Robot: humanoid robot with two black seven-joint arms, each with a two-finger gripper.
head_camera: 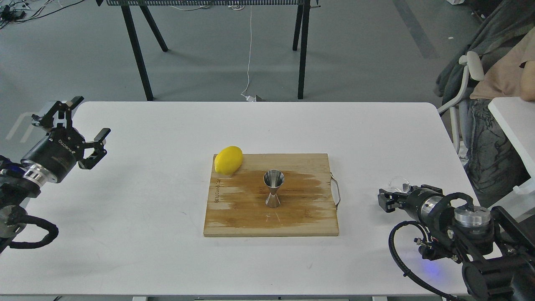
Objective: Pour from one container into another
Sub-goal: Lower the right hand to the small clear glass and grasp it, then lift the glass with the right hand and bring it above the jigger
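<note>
Left hand (81, 127) hung over the surface's (146, 251) left edge, fingers spread, grasping nothing. Right hand (386, 200), low at right, pointed leftward; grip indiscernible, glass cup (399, 184) beside it. Jigger (273, 188) stood upright on the board (292, 221).

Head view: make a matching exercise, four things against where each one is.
Things:
1. lemon
2. jigger
3. glass cup
4. left gripper

Places:
A. upright at the middle of the cutting board
B. open, over the table's left edge
C. on the board's far left corner
D. at the right gripper

Pairs: 1-C, 2-A, 3-D, 4-B
</note>
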